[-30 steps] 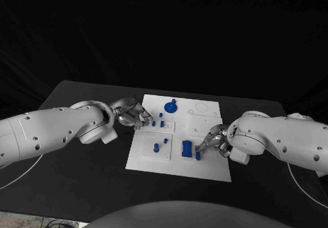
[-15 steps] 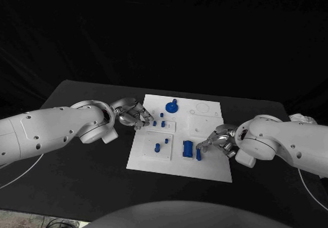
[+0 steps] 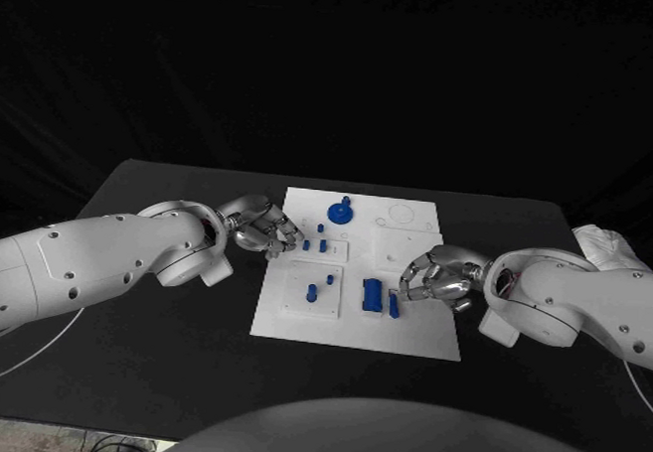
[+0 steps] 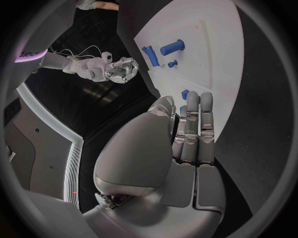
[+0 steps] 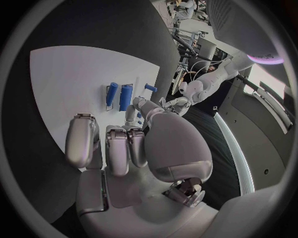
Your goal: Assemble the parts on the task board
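A black table stands against a dark backdrop, with the white task board lying flat in its middle, its long axis running away from the robot.

On the board are several blue parts. At the near right lie two elongated ones side by side, both with long axes running near to far: a wider rectangular block and, just beside it on the right, a slimmer bar. Left of these, on a raised white square, sit a short stubby peg and a smaller pin. Further back, near the left edge, are three small pegs, apparently upright, though they are too small to be sure. At the far end sits one round blue disc with a knob. White outlined recesses mark the board's far right.

The left hand hovers at the board's left edge beside the small pegs. In the left wrist view its fingers lie straight and close together, reaching to the board's rim with nothing between them, so it is released.

The right hand sits at the board's right edge, just beside the slim bar. In the right wrist view its fingers are curled inward over the board, grasping nothing: clenched and empty.
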Robot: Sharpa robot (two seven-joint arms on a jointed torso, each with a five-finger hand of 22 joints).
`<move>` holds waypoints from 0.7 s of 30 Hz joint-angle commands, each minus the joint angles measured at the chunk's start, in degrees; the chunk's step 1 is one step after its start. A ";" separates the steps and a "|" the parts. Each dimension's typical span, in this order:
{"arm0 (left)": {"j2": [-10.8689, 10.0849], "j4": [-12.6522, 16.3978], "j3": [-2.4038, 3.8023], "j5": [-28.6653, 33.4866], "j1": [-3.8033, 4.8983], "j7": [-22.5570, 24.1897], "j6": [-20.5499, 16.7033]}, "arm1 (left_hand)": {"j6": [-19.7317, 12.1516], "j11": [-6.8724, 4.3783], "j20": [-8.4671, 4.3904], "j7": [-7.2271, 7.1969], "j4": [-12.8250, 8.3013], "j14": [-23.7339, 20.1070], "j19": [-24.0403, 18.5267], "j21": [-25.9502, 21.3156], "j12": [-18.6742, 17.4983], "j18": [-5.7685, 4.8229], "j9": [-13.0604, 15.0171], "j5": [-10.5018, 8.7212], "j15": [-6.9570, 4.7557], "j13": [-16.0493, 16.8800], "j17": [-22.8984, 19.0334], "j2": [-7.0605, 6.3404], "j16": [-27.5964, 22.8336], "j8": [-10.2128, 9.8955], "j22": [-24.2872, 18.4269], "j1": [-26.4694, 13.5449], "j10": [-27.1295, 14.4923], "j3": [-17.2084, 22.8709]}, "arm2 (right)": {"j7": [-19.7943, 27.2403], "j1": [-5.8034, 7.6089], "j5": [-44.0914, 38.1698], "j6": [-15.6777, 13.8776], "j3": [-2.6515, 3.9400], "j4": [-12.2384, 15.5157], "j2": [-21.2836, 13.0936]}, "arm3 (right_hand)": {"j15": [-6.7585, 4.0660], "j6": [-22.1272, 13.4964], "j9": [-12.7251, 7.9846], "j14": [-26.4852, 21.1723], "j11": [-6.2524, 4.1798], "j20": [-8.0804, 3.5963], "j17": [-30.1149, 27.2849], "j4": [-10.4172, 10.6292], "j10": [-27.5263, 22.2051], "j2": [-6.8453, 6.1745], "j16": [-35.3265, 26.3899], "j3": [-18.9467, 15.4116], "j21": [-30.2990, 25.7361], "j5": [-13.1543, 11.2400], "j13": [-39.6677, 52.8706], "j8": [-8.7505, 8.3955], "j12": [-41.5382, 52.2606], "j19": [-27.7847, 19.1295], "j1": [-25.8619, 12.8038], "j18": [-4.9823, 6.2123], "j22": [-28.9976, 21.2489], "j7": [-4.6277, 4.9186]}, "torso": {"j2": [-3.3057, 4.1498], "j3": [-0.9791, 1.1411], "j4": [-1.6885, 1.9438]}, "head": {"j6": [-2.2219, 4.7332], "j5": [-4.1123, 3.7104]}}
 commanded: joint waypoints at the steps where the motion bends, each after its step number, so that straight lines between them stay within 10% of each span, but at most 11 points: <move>1: 0.13 0.07 0.03 0.33 -0.15 0.94 0.15 | 0.01 -0.08 0.20 0.29 0.06 -0.13 -0.39 0.20 0.05 0.71 0.04 0.23 0.17 -0.08 -0.07 -0.21 0.21 0.20 1.56 0.29 0.27 0.30 | 6.09 -1.23 -12.01 -2.52 -0.07 0.43 -0.42 | 0.57 -0.74 1.18 6.08 0.32 0.43 15.05 0.30 5.97 -0.07 0.20 -0.42 -0.05 -0.90 15.09 1.74 0.22 -0.02 0.60 -0.17 10.09 0.12 | -0.09 -0.11 -0.01 | -0.01 -0.16; 8: 0.01 0.10 0.03 0.33 -0.29 1.02 0.06 | 0.02 -0.08 0.20 0.30 0.06 -0.13 -0.39 0.21 0.04 0.71 0.04 0.23 0.17 -0.08 -0.07 -0.22 0.22 0.21 1.56 0.30 0.27 0.32 | 6.90 -4.08 -19.17 -4.91 -0.09 -0.27 -0.38 | 0.44 -2.31 8.82 6.08 0.17 0.50 15.05 1.38 5.97 -0.98 0.20 -2.91 0.89 -5.53 15.09 12.31 0.22 -0.15 1.90 -0.20 10.19 -0.51 | -0.11 -0.01 -0.04 | -0.01 0.16; 10: -0.12 0.15 0.03 0.33 -0.31 0.99 0.05 | 0.02 -0.08 0.20 0.30 0.06 -0.13 -0.39 0.21 0.04 0.71 0.04 0.23 0.17 -0.08 -0.07 -0.22 0.22 0.21 1.56 0.30 0.27 0.32 | 6.78 -4.89 -21.09 -5.46 -0.10 -0.64 -0.10 | 0.05 6.43 18.36 6.08 -0.35 0.18 15.05 1.76 5.97 -0.84 0.20 -3.94 1.24 -4.51 15.09 28.36 0.22 -0.14 2.60 -0.22 10.22 -1.13 | -0.07 -0.03 -0.04 | -0.01 0.18; 13: -0.24 0.20 0.03 0.33 -0.32 0.96 0.07 | 0.02 -0.08 0.20 0.30 0.06 -0.13 -0.39 0.21 0.04 0.71 0.04 0.23 0.17 -0.08 -0.07 -0.22 0.22 0.21 1.56 0.30 0.27 0.32 | 6.49 -5.62 -23.06 -6.00 -0.10 -1.04 0.43 | -0.44 16.99 22.77 6.08 -0.86 -0.17 15.05 2.09 5.97 -0.98 0.20 -4.87 1.54 -3.78 15.09 41.59 0.22 -0.10 3.10 -0.26 10.25 -1.71 | -0.03 -0.04 -0.06 | -0.01 0.18; 16: -0.23 0.22 0.03 0.33 -0.33 0.96 0.11 | 0.02 -0.08 0.20 0.30 0.06 -0.13 -0.39 0.21 0.04 0.71 0.04 0.23 0.17 -0.08 -0.07 -0.22 0.22 0.21 1.56 0.30 0.27 0.32 | 6.29 -6.03 -24.16 -6.55 -0.10 -1.38 0.98 | -0.68 22.26 24.36 6.08 -1.21 -0.44 15.05 2.39 5.97 -0.98 0.20 -5.43 1.90 -3.59 15.09 47.20 0.22 0.02 3.35 -0.32 10.32 -2.06 | -0.03 -0.05 -0.06 | -0.01 0.16; 21: -0.15 0.22 0.04 0.33 -0.34 0.96 0.21 | 0.02 -0.08 0.20 0.30 0.06 -0.13 -0.39 0.21 0.04 0.71 0.04 0.23 0.17 -0.08 -0.07 -0.22 0.22 0.21 1.56 0.30 0.27 0.32 | 6.03 -6.36 -24.97 -7.73 -0.09 -1.77 1.60 | -0.78 25.03 25.14 6.08 -1.44 -0.63 15.05 2.64 5.97 -0.90 0.20 -5.67 2.14 -3.30 15.09 49.54 0.22 0.12 3.38 -0.34 10.37 -2.27 | -0.06 -0.07 -0.03 | -0.01 0.16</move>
